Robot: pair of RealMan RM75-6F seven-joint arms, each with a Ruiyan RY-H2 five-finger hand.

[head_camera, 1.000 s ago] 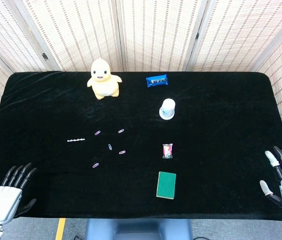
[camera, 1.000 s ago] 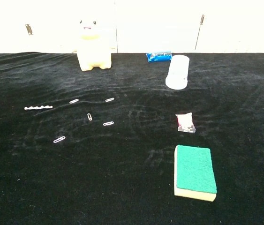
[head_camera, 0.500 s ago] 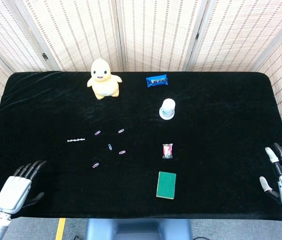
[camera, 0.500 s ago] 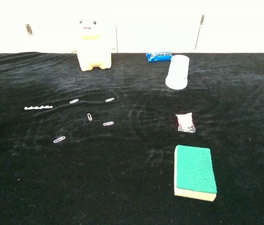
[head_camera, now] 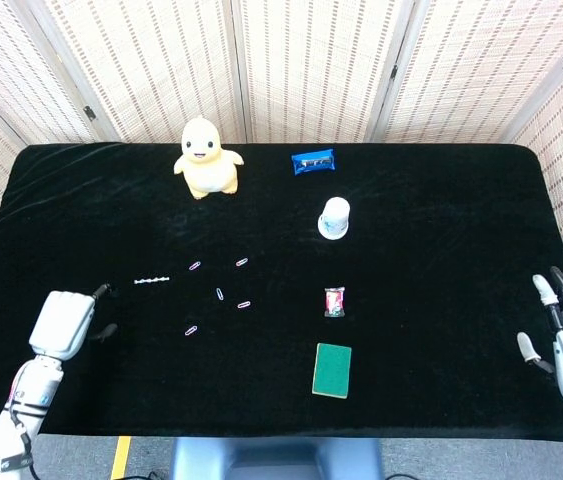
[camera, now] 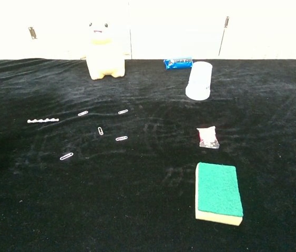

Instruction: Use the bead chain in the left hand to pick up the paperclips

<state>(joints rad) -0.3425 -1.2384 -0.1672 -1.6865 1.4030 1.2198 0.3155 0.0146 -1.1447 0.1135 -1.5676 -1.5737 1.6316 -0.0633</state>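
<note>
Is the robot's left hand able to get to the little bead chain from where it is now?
Probably yes. The left hand hovers just beside the bead chain, with only bare black cloth between them. The paperclips lie on the chain's far side, out of the way.

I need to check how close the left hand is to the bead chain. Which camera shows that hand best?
The head view: the whole left hand shows there, over the black table, short of the bead chain and holding nothing. The chest view catches only a dark sliver at its left edge, though the chain lies plain there.
</note>
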